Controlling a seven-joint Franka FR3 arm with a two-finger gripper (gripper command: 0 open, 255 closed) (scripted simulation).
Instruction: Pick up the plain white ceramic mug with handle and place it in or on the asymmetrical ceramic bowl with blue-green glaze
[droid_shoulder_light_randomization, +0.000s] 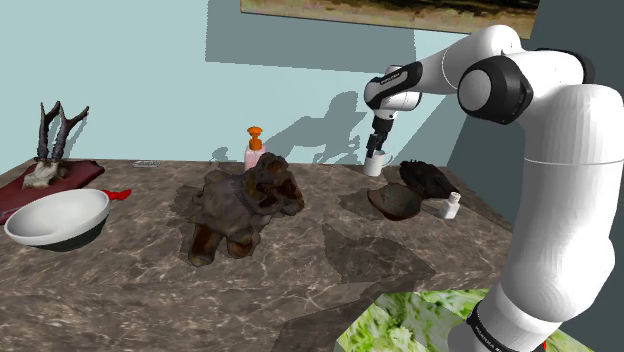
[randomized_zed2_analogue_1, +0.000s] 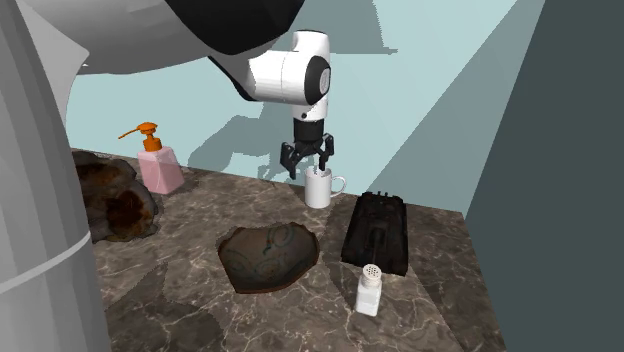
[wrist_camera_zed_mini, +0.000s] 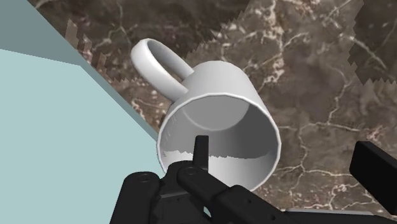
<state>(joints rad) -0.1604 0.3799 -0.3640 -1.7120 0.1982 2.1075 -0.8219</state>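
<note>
- Step in hand: the approach to the grasp. The gripper (randomized_zed2_analogue_1: 310, 168) hangs just above the white mug (randomized_zed2_analogue_1: 320, 188), its fingers spread apart and clasping nothing.
- The mug stands upright on the dark marbled counter (randomized_zed2_analogue_1: 440, 300), close to the pale blue wall (randomized_zed2_analogue_1: 420, 120), with its handle turned to the second exterior view's right.
- In the wrist view, one fingertip lies over the mug's hollow and the other lies outside the rim, on the side away from the handle. The mug's wall thus sits between them, with no contact apparent.
- The target is the dark, uneven bowl (randomized_zed2_analogue_1: 268, 257) with blue-green markings inside. It lies nearer the second exterior camera than the mug, apart from it.
- A black box-like object (randomized_zed2_analogue_1: 377, 232) and a white shaker (randomized_zed2_analogue_1: 370, 290) stand beside the bowl. A pink soap dispenser (randomized_zed2_analogue_1: 160, 165) stands well off along the wall.
- Next move, as judged: lower the fingers astride the wall, close firmly and lift straight up. The short carry to the bowl should avoid the black object.
</note>
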